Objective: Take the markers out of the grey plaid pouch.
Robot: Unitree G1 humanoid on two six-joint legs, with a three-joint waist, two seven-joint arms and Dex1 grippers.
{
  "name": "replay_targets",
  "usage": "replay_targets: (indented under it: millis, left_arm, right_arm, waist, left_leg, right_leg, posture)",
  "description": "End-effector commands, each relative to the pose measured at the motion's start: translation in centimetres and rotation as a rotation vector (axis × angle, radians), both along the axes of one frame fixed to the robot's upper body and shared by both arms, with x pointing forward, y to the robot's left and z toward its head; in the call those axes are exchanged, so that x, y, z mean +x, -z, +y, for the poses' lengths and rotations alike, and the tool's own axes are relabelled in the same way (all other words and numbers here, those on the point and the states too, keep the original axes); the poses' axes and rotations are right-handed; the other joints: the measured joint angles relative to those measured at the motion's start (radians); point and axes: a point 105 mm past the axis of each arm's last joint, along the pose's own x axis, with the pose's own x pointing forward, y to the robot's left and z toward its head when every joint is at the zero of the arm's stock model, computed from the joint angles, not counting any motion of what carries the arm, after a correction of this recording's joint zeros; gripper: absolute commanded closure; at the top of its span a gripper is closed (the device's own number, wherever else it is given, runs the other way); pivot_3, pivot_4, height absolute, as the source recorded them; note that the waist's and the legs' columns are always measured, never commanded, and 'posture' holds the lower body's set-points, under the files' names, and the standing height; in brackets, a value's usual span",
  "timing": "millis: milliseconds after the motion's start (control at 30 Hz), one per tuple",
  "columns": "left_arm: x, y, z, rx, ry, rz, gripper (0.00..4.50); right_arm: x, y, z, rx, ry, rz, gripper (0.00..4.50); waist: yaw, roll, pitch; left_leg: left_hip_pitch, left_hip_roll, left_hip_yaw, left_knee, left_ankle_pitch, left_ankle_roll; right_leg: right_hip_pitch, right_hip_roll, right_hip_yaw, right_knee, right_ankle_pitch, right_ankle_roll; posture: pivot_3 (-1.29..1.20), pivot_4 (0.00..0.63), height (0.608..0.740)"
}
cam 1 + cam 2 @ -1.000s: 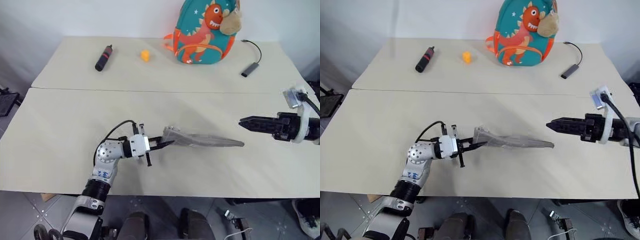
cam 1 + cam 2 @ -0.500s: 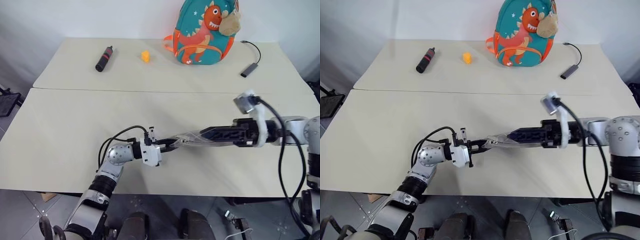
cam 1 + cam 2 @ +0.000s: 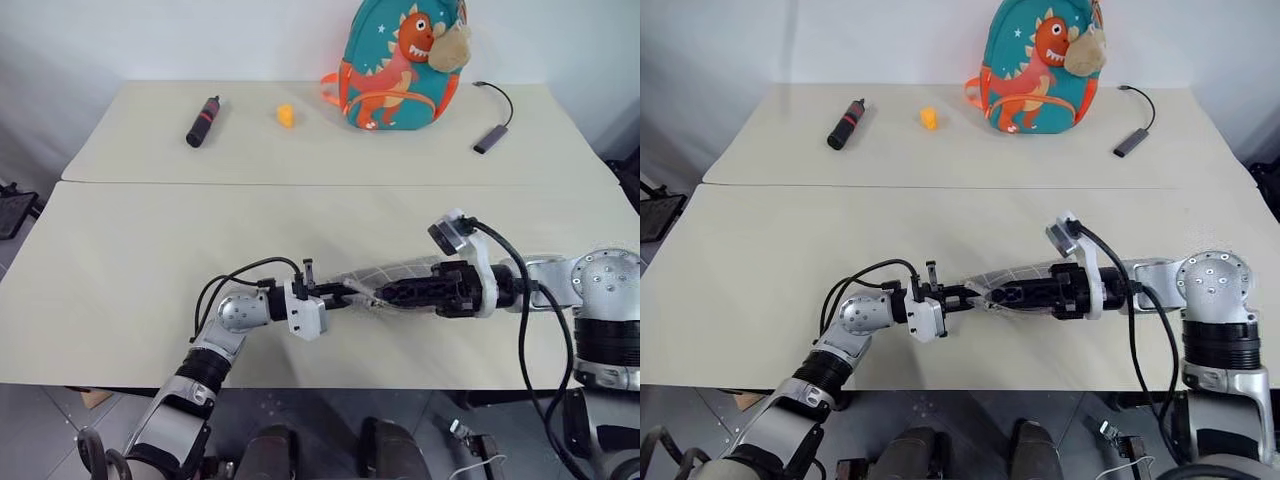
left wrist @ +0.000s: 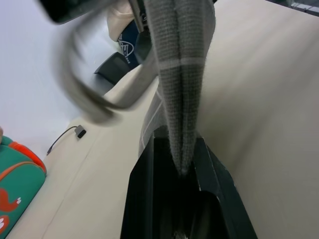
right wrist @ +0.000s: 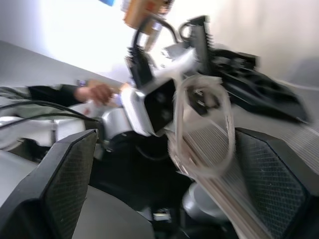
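The grey plaid pouch (image 3: 385, 279) is held above the near table (image 3: 120, 250), one end pinched in the left gripper (image 3: 343, 296); the right gripper (image 3: 385, 294), well apart a second ago, has been swung in with fingers spread beside it; the markers are judged to be inside.

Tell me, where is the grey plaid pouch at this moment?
In the left eye view the grey plaid pouch is over the middle of the near table, between the two arms: the left claw pinches its left end, and the open right claw reaches along it.
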Motion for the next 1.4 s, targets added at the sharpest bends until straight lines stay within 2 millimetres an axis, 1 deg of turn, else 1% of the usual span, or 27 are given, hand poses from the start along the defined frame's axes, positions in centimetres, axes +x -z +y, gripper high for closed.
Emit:
replay_targets:
  millis: [33, 200, 233, 300, 367, 400, 433, 500, 533, 600, 667, 733, 800, 900, 1000, 1067, 1133, 1200, 1267, 1400]
  left_arm:
    - [0.1, 0.3, 0.6, -0.022, -0.028, 0.019, 4.50]
    - [0.2, 0.3, 0.8, -0.026, -0.039, 0.029, 4.50]
    - [0.2, 0.3, 0.9, -0.027, -0.041, 0.032, 4.50]
    - [0.4, 0.2, 1.2, -0.037, -0.055, 0.044, 4.50]
    - [0.6, 0.2, 1.4, -0.050, -0.070, 0.059, 4.50]
    - [0.6, 0.1, 1.5, -0.055, -0.076, 0.064, 4.50]
    - [0.7, 0.1, 1.6, -0.059, -0.079, 0.067, 4.50]
    - [0.7, 0.1, 1.6, -0.064, -0.083, 0.074, 4.50]
    - [0.7, 0.1, 1.6, -0.068, -0.085, 0.078, 4.50]
    - [0.8, 0.0, 1.7, -0.081, -0.091, 0.093, 4.50]
    - [1.0, -0.1, 1.8, -0.104, -0.101, 0.125, 4.50]
    - [1.1, -0.1, 1.8, -0.121, -0.103, 0.165, 4.50]
    - [1.1, -0.1, 1.8, -0.129, -0.101, 0.193, 4.50]
    - [1.1, -0.2, 1.8, -0.141, -0.100, 0.245, 4.50]
    - [1.5, -0.4, 1.5, -0.124, -0.096, 0.265, 4.50]
    - [1.6, -0.6, 1.3, -0.120, -0.094, 0.269, 4.50]
    - [1.7, -0.6, 1.2, -0.120, -0.093, 0.278, 4.50]
    - [1.7, -0.6, 1.1, -0.129, -0.088, 0.304, 4.50]
    - [1.6, -0.5, 1.1, -0.133, -0.085, 0.318, 4.50]
    - [1.7, -0.5, 1.1, -0.134, -0.085, 0.332, 4.50]
  right_arm:
    - [-0.5, -1.3, 0.9, 0.067, -0.041, -0.019, 0.03]
    - [-1.0, -0.7, 1.3, 0.036, -0.045, -0.015, 0.03]
    - [-1.4, -0.4, 1.4, 0.000, -0.059, -0.039, 0.03]
    - [-1.9, 0.0, 1.5, -0.094, -0.063, -0.158, 0.03]
    - [-1.3, 0.2, 1.5, -0.161, -0.020, -0.343, 0.03]
    - [-0.1, -0.1, 1.3, -0.157, 0.044, -0.476, 0.03]
    - [0.5, -0.3, 1.1, -0.153, 0.079, -0.571, 0.03]
    - [1.3, -0.5, 0.6, -0.133, 0.118, -0.680, 0.03]
    - [1.5, -0.6, 0.5, -0.125, 0.121, -0.702, 0.03]
    - [1.7, -1.5, -0.2, -0.073, 0.137, -0.762, 0.03]
    - [1.6, -3.0, -1.1, -0.022, 0.142, -0.823, 0.03]
    - [1.1, -4.0, -1.2, -0.006, 0.110, -0.875, 0.03]
    - [0.7, -4.4, -1.2, -0.010, 0.078, -0.906, 0.03]
    - [-0.1, -4.4, -0.9, -0.053, -0.016, -0.982, 0.03]
    - [-1.6, -5.0, 0.5, -0.091, -0.182, -1.043, 0.03]
    - [-2.0, -4.4, 1.2, -0.126, -0.230, -1.042, 0.03]
    - [-2.0, -3.7, 1.7, -0.156, -0.249, -1.057, 0.03]
    - [-1.6, -3.1, 2.5, -0.202, -0.256, -1.173, 0.03]
    - [-1.3, -2.9, 3.1, -0.217, -0.256, -1.246, 0.03]
    - [-0.6, -2.3, 3.8, -0.252, -0.234, -1.308, 0.03]
  waist:
    - [0.001, 0.000, 0.000]
    - [-0.001, 0.000, 0.000]
    - [-0.002, 0.000, 0.000]
    - [-0.004, 0.000, 0.000]
    - [-0.006, 0.000, 0.000]
    - [-0.007, 0.000, 0.000]
    - [-0.009, -0.001, -0.001]
    - [-0.013, -0.001, -0.001]
    - [-0.015, -0.001, -0.001]
    - [-0.017, -0.001, -0.001]
    - [-0.017, -0.001, -0.001]
    - [-0.017, -0.001, -0.001]
    - [-0.018, -0.001, -0.001]
    - [-0.017, -0.001, -0.001]
    - [-0.018, -0.001, -0.001]
    - [-0.017, -0.001, 0.000]
    - [-0.016, -0.003, 0.001]
    - [-0.012, -0.003, 0.001]
    - [-0.012, -0.004, 0.001]
    - [-0.008, -0.004, 0.001]
  left_leg:
    - [0.000, 0.000, 0.000, 0.000, 0.000, 0.000]
    - [0.000, 0.000, 0.000, 0.000, 0.000, 0.000]
    - [0.000, 0.000, 0.000, 0.000, 0.000, 0.000]
    - [0.000, 0.000, 0.000, 0.000, 0.000, 0.000]
    - [0.000, 0.000, 0.000, 0.000, 0.000, 0.001]
    - [0.000, 0.000, 0.000, 0.000, -0.001, 0.001]
    - [0.000, 0.000, 0.000, -0.001, -0.001, 0.001]
    - [0.000, 0.000, 0.001, -0.001, -0.001, 0.000]
    - [0.000, 0.000, 0.001, -0.001, -0.001, 0.000]
    - [0.000, 0.000, 0.001, -0.001, -0.001, 0.000]
    - [0.000, 0.000, 0.001, -0.001, 0.000, 0.000]
    - [0.000, 0.000, 0.001, -0.001, -0.001, 0.000]
    - [0.000, 0.000, 0.001, -0.001, -0.001, 0.000]
    - [0.000, 0.000, 0.001, -0.001, -0.001, 0.000]
    - [0.000, 0.000, 0.001, -0.001, -0.001, 0.000]
    - [0.000, 0.000, 0.000, 0.000, -0.001, 0.000]
    - [0.000, 0.000, 0.000, -0.001, -0.001, 0.000]
    - [-0.001, -0.001, 0.000, 0.000, -0.001, 0.000]
    - [-0.001, -0.001, 0.000, 0.000, -0.001, 0.000]
    - [-0.001, -0.001, 0.000, 0.000, -0.001, 0.000]
  right_leg:
    - [0.000, 0.000, 0.000, 0.000, 0.000, 0.000]
    - [0.000, 0.000, 0.000, 0.000, 0.000, 0.000]
    - [0.000, 0.000, 0.000, 0.000, 0.000, 0.000]
    - [0.000, 0.000, 0.000, 0.000, 0.000, 0.000]
    - [-0.001, 0.000, 0.000, 0.000, 0.000, 0.000]
    - [-0.001, 0.000, 0.000, -0.001, 0.000, 0.000]
    - [-0.001, 0.000, 0.000, -0.001, 0.000, 0.000]
    - [0.000, 0.001, 0.000, -0.001, 0.000, 0.000]
    - [0.000, 0.001, 0.001, -0.001, 0.000, 0.000]
    - [0.000, 0.001, 0.000, -0.001, 0.000, 0.000]
    - [0.000, 0.001, 0.000, -0.001, 0.000, 0.000]
    - [0.000, 0.001, 0.000, -0.001, 0.000, 0.000]
    - [0.000, 0.001, 0.000, -0.002, 0.000, 0.000]
    - [0.000, 0.001, 0.000, -0.002, 0.000, 0.000]
    - [0.000, 0.001, 0.000, -0.002, 0.000, 0.000]
    - [0.000, 0.001, 0.000, -0.002, 0.000, 0.000]
    - [0.000, 0.001, 0.000, -0.003, 0.000, 0.000]
    - [0.000, 0.001, 0.000, -0.003, 0.000, 0.000]
    - [0.000, 0.000, 0.000, -0.003, 0.000, 0.000]
    - [0.000, 0.001, 0.000, -0.003, 0.000, 0.000]
  posture:
    - [0.00, 0.150, 0.740]
    - [0.00, 0.150, 0.740]
    - [0.00, 0.150, 0.740]
    - [0.00, 0.150, 0.740]
    - [0.00, 0.150, 0.740]
    - [0.00, 0.150, 0.740]
    - [0.00, 0.150, 0.740]
    - [0.00, 0.150, 0.740]
    - [0.00, 0.150, 0.740]
    - [0.00, 0.150, 0.740]
    - [0.00, 0.150, 0.740]
    - [0.00, 0.150, 0.740]
    - [0.00, 0.150, 0.740]
    - [0.00, 0.150, 0.740]
    - [0.00, 0.150, 0.740]
    - [0.00, 0.150, 0.740]
    - [0.00, 0.150, 0.740]
    - [0.00, 0.150, 0.740]
    - [0.00, 0.150, 0.740]
    - [0.00, 0.150, 0.740]
